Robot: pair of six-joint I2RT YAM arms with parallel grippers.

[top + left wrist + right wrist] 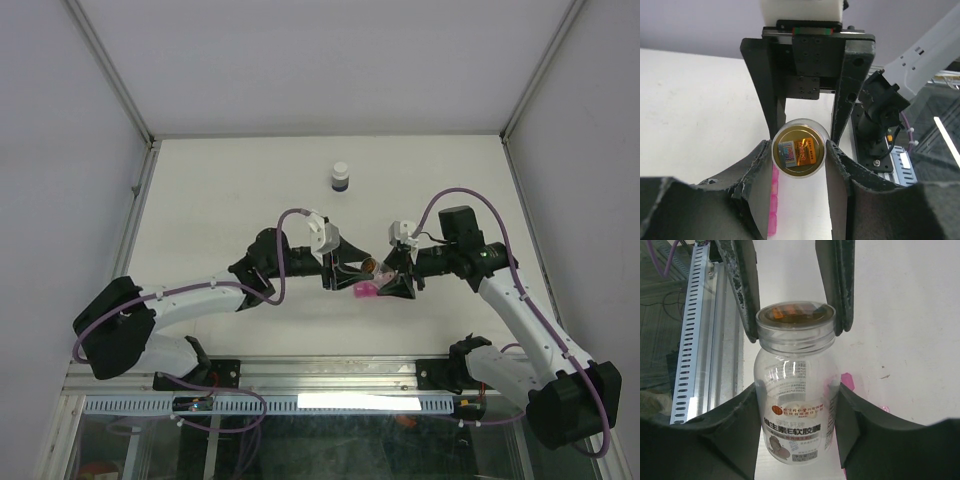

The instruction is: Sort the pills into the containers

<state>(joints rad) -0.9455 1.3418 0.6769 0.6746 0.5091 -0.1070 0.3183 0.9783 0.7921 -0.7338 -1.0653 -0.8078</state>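
Note:
A small clear vial point(795, 425) with a gold-orange cap point(796, 311) is held in the air between both grippers. My right gripper point(796, 405) is shut on the vial's body. My left gripper point(800, 152) is shut on the cap point(799, 151), which I see end-on in the left wrist view. A few pale pills point(793, 407) seem to lie inside the vial. The pink pill organizer point(365, 290) lies on the table right under the vial. Only an edge of it shows in the left wrist view point(773, 210) and in the right wrist view point(847, 381).
A dark bottle with a white cap point(341, 178) stands at the back middle of the white table point(220, 200). A metal rail point(697, 330) runs along the table's near edge. Grey walls close in the sides and back.

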